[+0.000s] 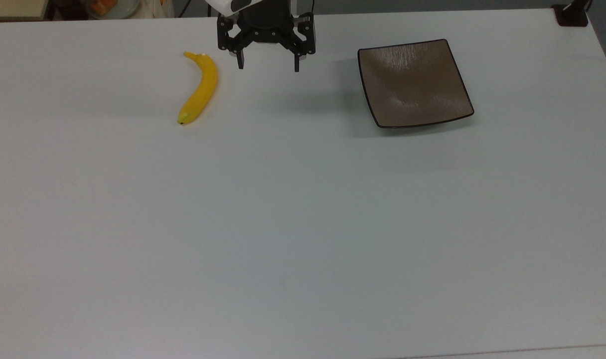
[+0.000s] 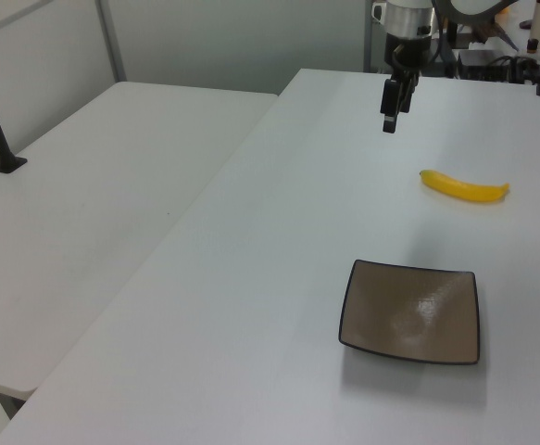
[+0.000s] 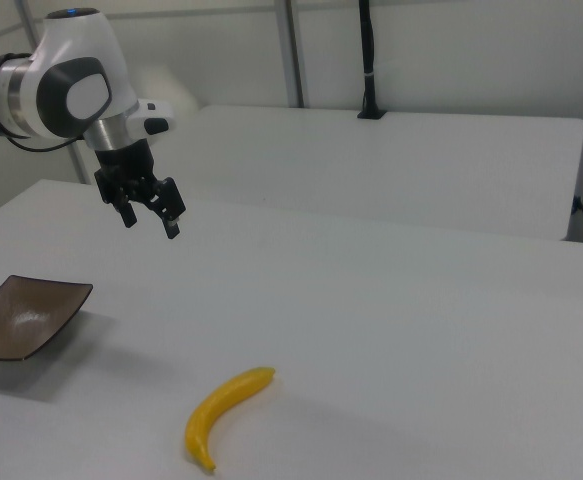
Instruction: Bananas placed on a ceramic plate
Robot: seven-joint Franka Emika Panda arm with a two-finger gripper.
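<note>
Just beside the spread, raised gripper (image 1: pixel 268 65), at the top view's left: banana (image 1: pixel 199 90).

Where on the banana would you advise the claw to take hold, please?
Probably at the thick middle of the banana, coming straight down. It lies flat on the white table, apart from the plate, so the open claw can straddle its narrow width.

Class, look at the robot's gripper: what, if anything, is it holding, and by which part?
Nothing is held. The gripper hangs open above the table, its fingers apart and empty; the banana lies on the table, apart from the plate.
</note>
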